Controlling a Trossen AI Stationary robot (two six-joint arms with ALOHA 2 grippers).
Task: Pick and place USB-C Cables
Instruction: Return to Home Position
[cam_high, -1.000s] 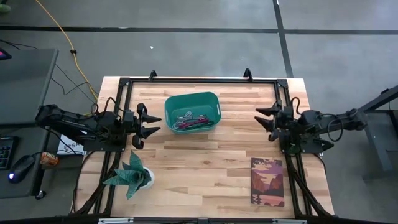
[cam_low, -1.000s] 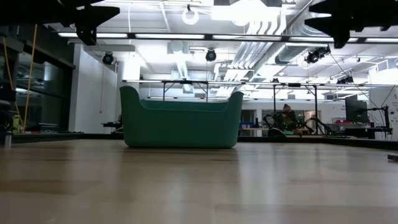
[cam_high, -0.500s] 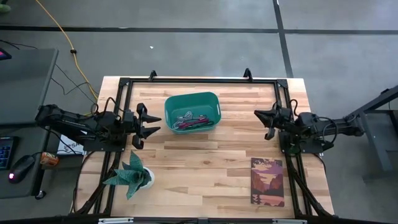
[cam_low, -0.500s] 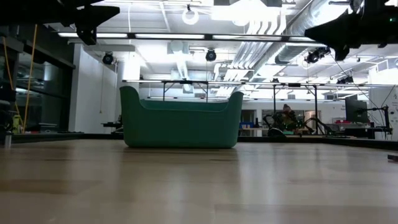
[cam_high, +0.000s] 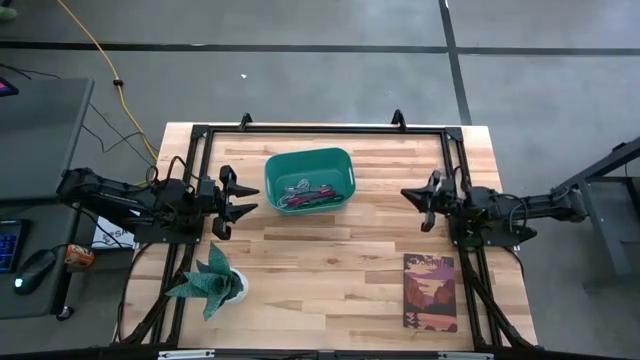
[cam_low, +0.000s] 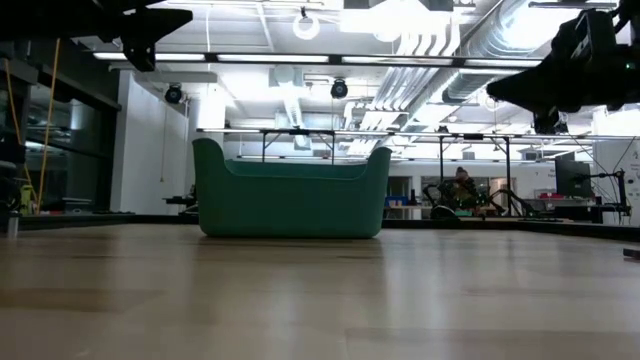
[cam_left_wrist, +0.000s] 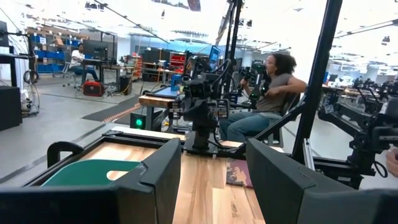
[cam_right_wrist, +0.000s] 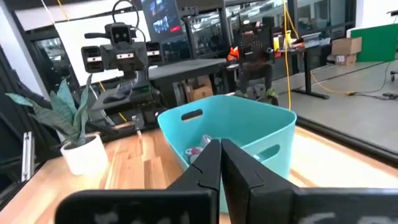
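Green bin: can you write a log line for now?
cables: in green bin | left tool: open, left edge | right tool: shut, right edge

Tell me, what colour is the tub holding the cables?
Teal green; the high view shows the tub best.

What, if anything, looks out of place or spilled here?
Nothing stands out. The cables lie inside the green bin; the plant stands upright, the book lies flat; left gripper and right gripper hang empty at the table's sides.
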